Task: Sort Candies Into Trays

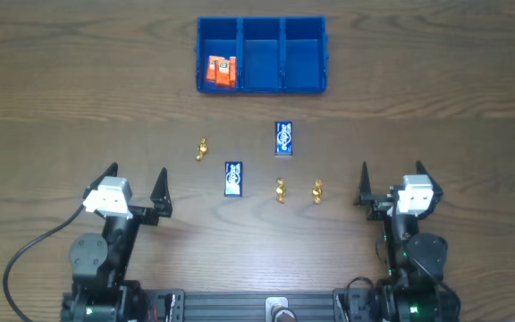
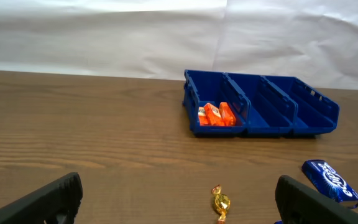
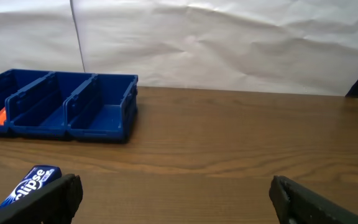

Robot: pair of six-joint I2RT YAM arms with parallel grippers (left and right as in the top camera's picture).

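Plastic, rigid and glossy blue, forms the tray (image 1: 262, 88) at the top view's upper centre. It has three boxy compartments, and the leftmost holds orange wrapped candies (image 1: 221, 73). Mid-frame lie the flat rectangular upper blue packet (image 1: 283, 139) and lower blue packet (image 1: 233, 179), with the crinkly twist-wrapped left gold candy (image 1: 202, 149), middle gold candy (image 1: 281, 190) and right gold candy (image 1: 317, 190). The left gripper (image 1: 138, 170), lower left, and the right gripper (image 1: 391, 166), lower right, are spread wide and hold nothing. The table (image 1: 436, 107) is dark wood grain, with a creased white backdrop (image 2: 104, 37) behind it.

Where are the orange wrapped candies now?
In the top view, the orange wrapped candies lie in the leftmost compartment of the blue plastic tray.
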